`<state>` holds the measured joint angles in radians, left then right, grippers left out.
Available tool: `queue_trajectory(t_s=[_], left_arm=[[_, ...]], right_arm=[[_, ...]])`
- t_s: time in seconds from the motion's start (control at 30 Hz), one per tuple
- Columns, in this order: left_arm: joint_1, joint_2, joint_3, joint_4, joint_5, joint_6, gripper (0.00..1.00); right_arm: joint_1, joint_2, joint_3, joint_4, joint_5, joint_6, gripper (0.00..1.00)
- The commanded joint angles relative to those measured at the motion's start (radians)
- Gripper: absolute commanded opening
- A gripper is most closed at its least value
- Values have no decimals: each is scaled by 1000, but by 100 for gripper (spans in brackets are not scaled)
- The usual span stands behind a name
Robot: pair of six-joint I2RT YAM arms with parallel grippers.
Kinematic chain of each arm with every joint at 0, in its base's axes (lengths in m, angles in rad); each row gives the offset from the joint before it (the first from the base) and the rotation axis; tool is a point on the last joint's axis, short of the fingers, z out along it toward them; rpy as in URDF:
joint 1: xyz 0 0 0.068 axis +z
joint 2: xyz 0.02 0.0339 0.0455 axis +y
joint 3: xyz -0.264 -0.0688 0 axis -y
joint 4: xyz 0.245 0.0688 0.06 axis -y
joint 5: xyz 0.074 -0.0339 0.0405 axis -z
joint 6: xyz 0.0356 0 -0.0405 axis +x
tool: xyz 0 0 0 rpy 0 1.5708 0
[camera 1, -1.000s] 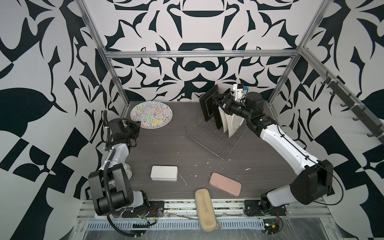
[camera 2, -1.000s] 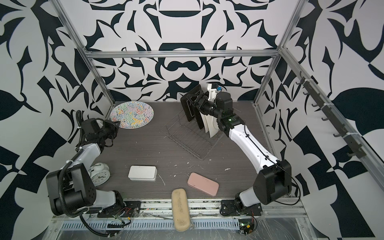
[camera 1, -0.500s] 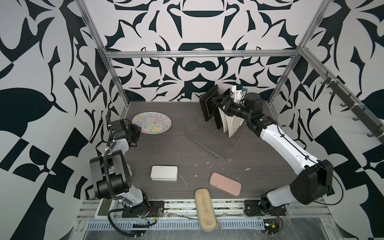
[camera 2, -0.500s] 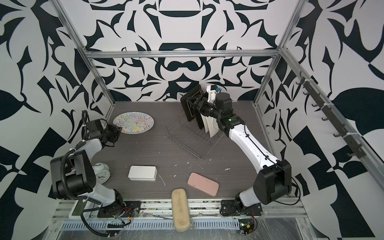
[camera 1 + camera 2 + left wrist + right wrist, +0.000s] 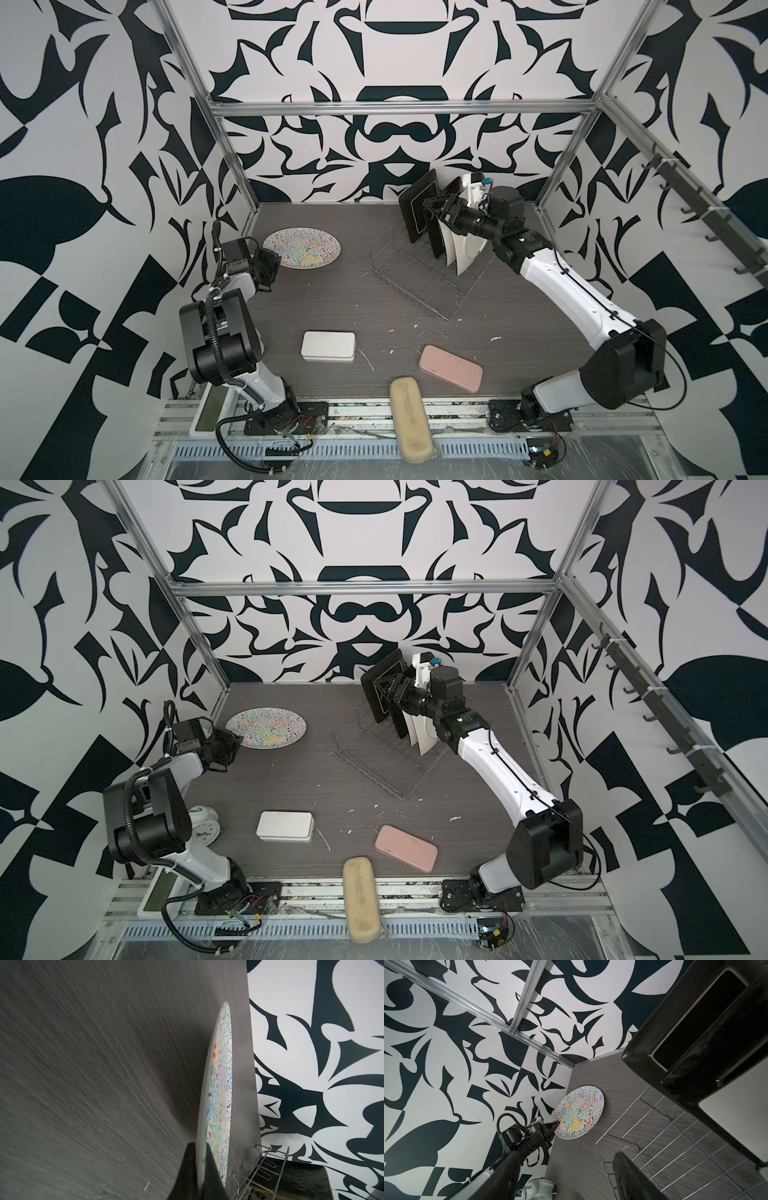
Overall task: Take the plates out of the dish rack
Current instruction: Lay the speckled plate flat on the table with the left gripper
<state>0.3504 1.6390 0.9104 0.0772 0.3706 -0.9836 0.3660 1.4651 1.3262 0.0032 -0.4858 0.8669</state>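
The round squiggle-faced plate (image 5: 302, 248) (image 5: 266, 728) is held nearly flat above the table at the back left. My left gripper (image 5: 272, 262) (image 5: 200, 1147) is shut on its near rim. The wire dish rack (image 5: 419, 274) (image 5: 382, 758) stands at the back right. It holds two black square plates (image 5: 415, 208) and two white-backed plates (image 5: 463, 253), all on edge. My right gripper (image 5: 434, 206) (image 5: 566, 1155) is open at the upper edges of the black plates (image 5: 695, 1028), with nothing between its fingers.
A white tin (image 5: 328, 346), a pink case (image 5: 451, 368) and a beige case (image 5: 411, 419) lie near the front edge. A small white clock (image 5: 203, 820) stands behind my left arm's base. Patterned walls close in the back and sides.
My left gripper has brought the round plate down from a tilt to nearly flat above the table, still gripping its rim. The right gripper has hardly moved.
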Motion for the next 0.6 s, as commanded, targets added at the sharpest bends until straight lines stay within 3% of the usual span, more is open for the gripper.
queue_trajectory(t_s=[0.0, 0.57], left_arm=[[39, 3, 21, 45, 46, 10, 0], [65, 63, 61, 68, 99, -4, 0]], right_arm=[[-4, -17, 4, 26, -4, -19, 74], [-4, -32, 10, -4, -3, -35, 74]])
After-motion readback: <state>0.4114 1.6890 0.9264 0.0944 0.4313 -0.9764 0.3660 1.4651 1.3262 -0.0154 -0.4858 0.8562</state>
